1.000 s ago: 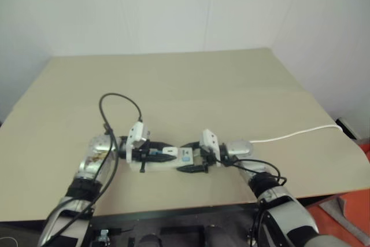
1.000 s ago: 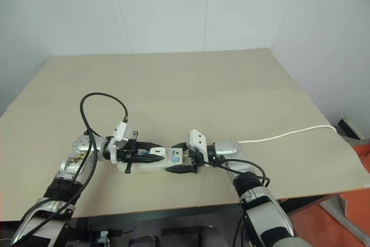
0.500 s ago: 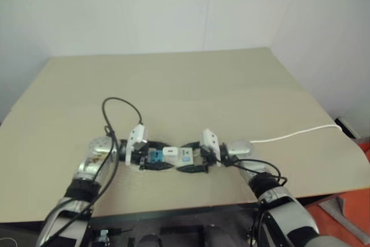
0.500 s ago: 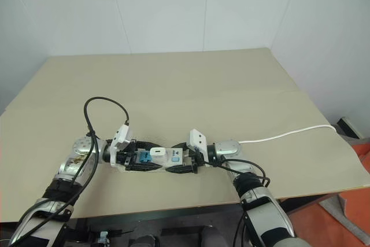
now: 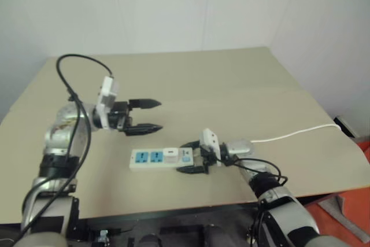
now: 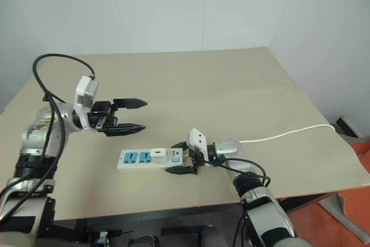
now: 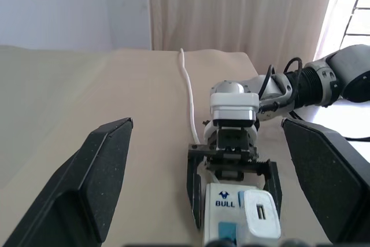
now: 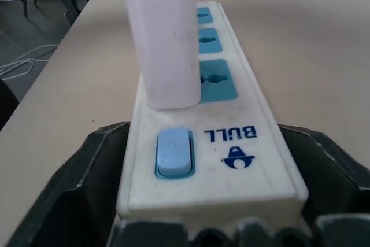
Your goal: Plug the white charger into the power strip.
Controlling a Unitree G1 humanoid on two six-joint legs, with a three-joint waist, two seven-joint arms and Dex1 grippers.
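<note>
The power strip point(image 5: 147, 157) lies flat near the table's front edge, two blue sockets bare. The white charger point(image 5: 170, 153) stands upright in the socket beside the blue switch point(image 8: 172, 153). My right gripper point(image 5: 180, 157) is open, one black finger on each side of the strip's switch end, close against its sides. My left gripper point(image 5: 160, 115) hangs open and holds nothing, above the table and up-left of the strip, pointing right. From the left wrist, the charger point(image 7: 260, 215) and the right gripper point(image 7: 234, 163) lie ahead between my own fingers point(image 7: 104, 172).
The strip's thin white cable point(image 5: 295, 133) runs right across the table and off its right edge. The beige table point(image 5: 219, 85) reaches back to white walls. An orange object point(image 5: 347, 224) sits on the floor at lower right.
The left gripper opened, let go of the charger and rose up and to the left, away from the strip. The charger stays in its socket. The right gripper's fingers spread slightly and stayed in place.
</note>
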